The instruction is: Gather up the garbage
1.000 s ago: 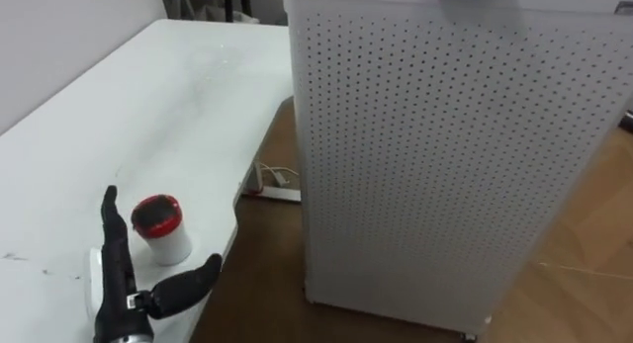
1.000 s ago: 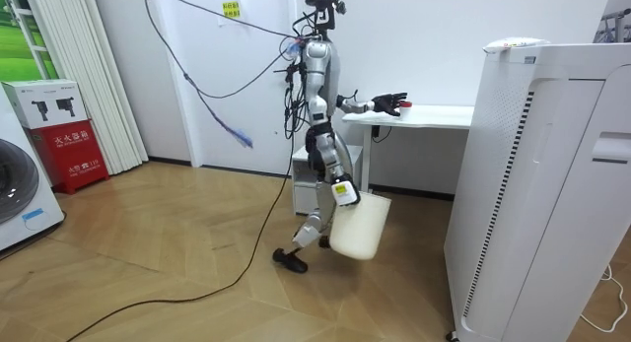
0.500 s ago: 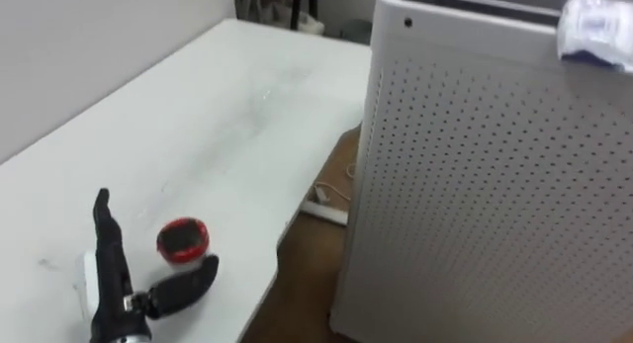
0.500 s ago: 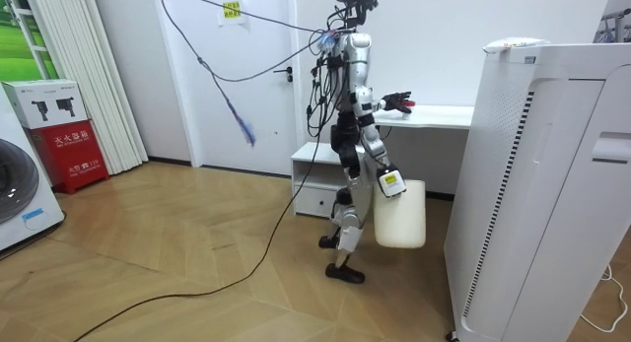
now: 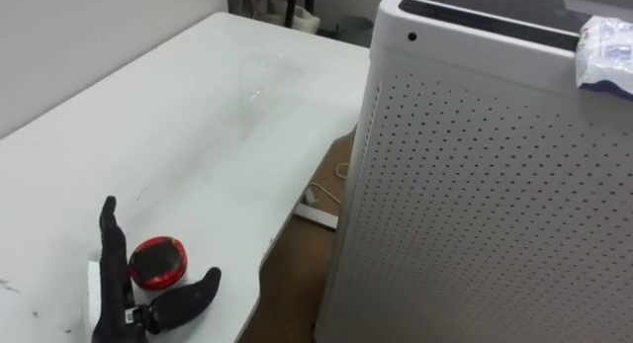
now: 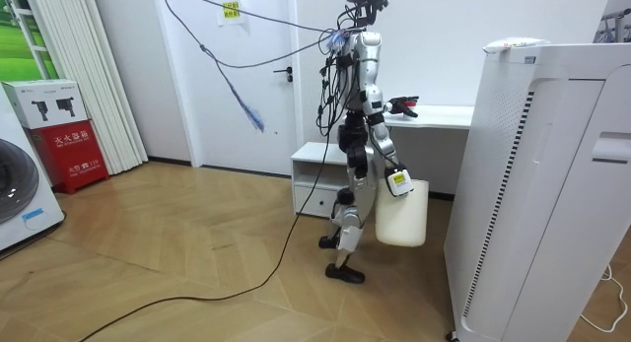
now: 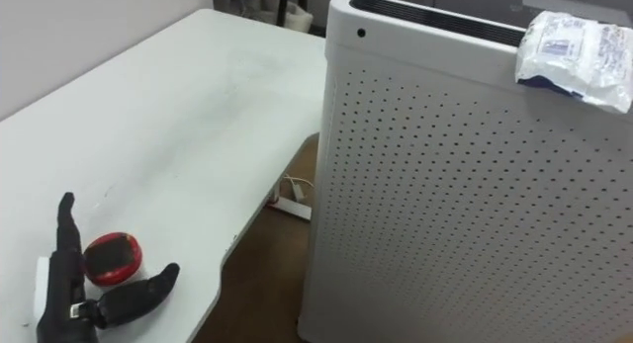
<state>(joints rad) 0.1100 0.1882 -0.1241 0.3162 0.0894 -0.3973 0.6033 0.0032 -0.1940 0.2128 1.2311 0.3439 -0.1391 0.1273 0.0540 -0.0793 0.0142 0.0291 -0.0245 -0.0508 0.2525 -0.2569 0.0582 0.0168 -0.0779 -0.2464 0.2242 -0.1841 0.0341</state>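
Left eye view puts your left hand (image 5: 117, 286) at the lower left of the frame. It is released, with the fingers straight and the thumb spread wide. The red-lidded cup (image 5: 158, 262) stands upright on the white table (image 5: 198, 116) in the gap between fingers and thumb. You cannot tell from here whether anything touches it.

That cup looks like the garbage to take. A crumpled white packet (image 7: 569, 46) lies at the upper right of the frame, on top of the perforated white appliance (image 5: 475, 185).

Watch the table's edge. The cup stands near it, on the thumb's side. If you close with the fingers leading, you will likely push the cup toward the thumb and off onto the floor. Closing high on the lid instead of the body could tip it, and a smooth round cup may squirt out of a shallow pinch.

Room view shows the robot standing at the table's end. A white bin (image 6: 402, 214) hangs from your right hand (image 6: 396, 181), low in the middle of the frame. How that hand's fingers sit cannot be made out. The bin hangs near the appliance, so a turn could swing it into the panel.
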